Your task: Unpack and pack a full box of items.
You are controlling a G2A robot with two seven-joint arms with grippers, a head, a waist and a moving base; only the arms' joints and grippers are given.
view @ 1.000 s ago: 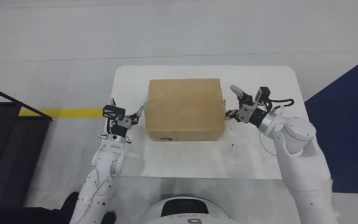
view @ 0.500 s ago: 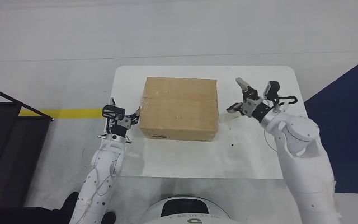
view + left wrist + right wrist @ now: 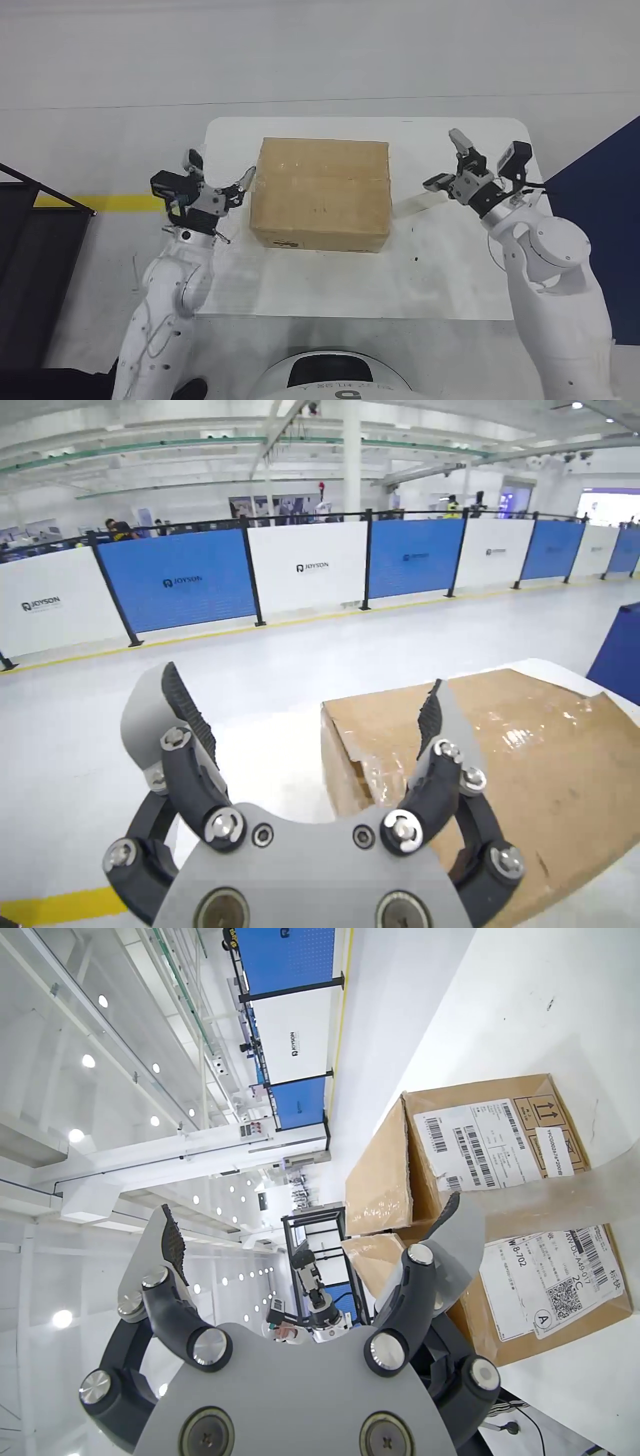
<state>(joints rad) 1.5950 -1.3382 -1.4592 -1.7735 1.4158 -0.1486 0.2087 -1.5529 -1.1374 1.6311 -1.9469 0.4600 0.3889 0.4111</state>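
A closed cardboard box with shiny clear tape on its lid stands in the middle of the white table. My left gripper hovers open just off the box's left edge, and the left wrist view has one finger over the box corner while the gripper holds nothing. My right gripper is open, raised off the box's right side. A strip of clear tape sticks out from the box's labelled side, free of the right gripper's fingers.
A black rack stands on the floor left of the table, and a blue panel stands at the right. Bare table surface lies in front of and to the right of the box.
My right gripper has pulled away from the box's right side, up and to the right. The box slid slightly left. The left gripper rose and shifted left.
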